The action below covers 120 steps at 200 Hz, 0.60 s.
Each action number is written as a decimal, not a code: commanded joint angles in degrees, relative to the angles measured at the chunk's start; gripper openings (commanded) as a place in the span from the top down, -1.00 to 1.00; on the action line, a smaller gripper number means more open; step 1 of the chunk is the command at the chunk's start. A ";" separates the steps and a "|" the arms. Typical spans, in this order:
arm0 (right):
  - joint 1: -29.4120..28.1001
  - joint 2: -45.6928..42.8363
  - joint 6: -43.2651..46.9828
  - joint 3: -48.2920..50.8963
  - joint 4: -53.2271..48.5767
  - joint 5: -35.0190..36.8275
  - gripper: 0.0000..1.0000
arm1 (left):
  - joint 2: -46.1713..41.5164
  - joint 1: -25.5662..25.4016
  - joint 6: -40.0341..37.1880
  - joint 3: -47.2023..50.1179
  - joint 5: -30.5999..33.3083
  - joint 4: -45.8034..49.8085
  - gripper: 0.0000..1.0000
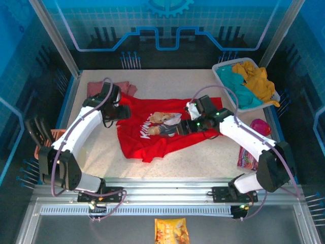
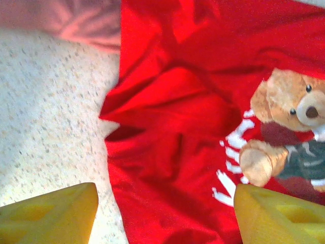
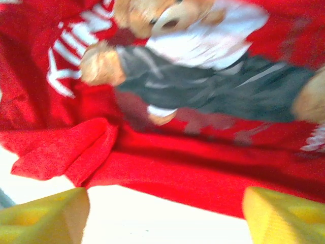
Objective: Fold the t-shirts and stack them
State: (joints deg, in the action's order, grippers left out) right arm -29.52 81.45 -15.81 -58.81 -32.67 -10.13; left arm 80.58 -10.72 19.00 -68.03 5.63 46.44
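The red shirt lies crumpled mid-tabletop, print up, with the pink shirt bunched at its far-left corner. The left end effector is spread wide over the red shirt's left edge, holding nothing. The right end effector is equally spread beside the print, also empty.

Red t-shirt — teddy print — fingers apart

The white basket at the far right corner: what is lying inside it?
Inside the white basket lie a teal cloth and a yellow cloth, which hangs over the rim. They cover the bottom, so anything beneath them cannot be seen.
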 commanded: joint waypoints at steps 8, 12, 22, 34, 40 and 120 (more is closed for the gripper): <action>-5.62 3.01 -1.37 2.22 8.50 -2.64 -0.37 | -4.80 -0.44 2.78 3.26 -3.83 1.72 -0.42; -6.32 3.67 -0.98 2.50 9.40 -2.32 -0.37 | -5.14 -0.44 2.85 3.50 -3.94 1.88 -0.42; -7.57 5.63 -0.48 2.53 10.92 -1.42 -0.36 | -5.74 -0.44 2.93 3.87 -4.78 2.07 -0.41; -8.03 8.51 0.13 1.11 10.93 -1.72 -0.25 | -6.42 -0.53 3.10 4.19 -5.62 2.12 -0.41; -8.33 9.98 0.17 0.32 11.23 -1.83 -0.18 | -6.71 -0.52 3.14 4.45 -5.82 2.00 -0.40; -10.64 21.40 1.33 -7.21 12.79 -3.63 0.20 | -12.40 -0.70 5.65 7.89 -10.81 3.88 -0.13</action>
State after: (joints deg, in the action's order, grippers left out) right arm -39.38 101.78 -14.72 -64.60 -21.67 -11.73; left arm 70.83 -11.07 23.07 -61.56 -2.26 47.88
